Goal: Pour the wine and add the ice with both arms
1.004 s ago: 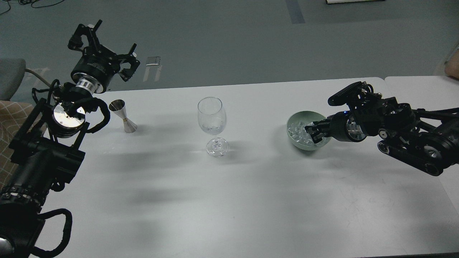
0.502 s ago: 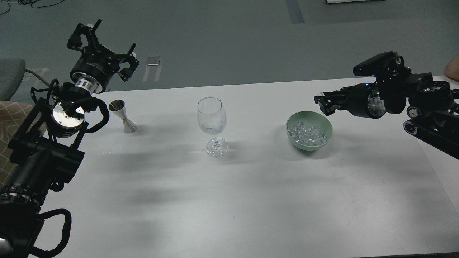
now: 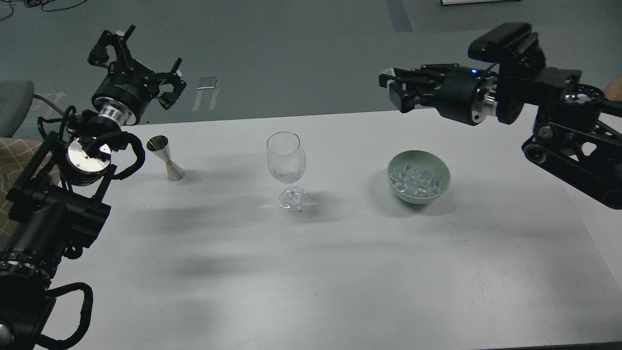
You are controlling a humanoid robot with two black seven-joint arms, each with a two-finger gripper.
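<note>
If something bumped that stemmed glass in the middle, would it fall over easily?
Probably yes. The wine glass carries a wide bowl on a thin stem over a small foot, so it looks top-heavy. Only a few ice cubes sit inside, adding little weight. Being thin and clear, it would likely break.

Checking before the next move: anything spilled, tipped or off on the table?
Nothing stands out. The glass stands upright with some ice at its bottom, the jigger is upright, and the ice sits inside the bowl. No cubes or liquid show on the table.

White counter [image 3: 301, 272] with three things on it.
A steel jigger [image 3: 166, 158], a wine glass [image 3: 287, 170] and a green bowl [image 3: 440, 165] stood well apart in a row.
</note>
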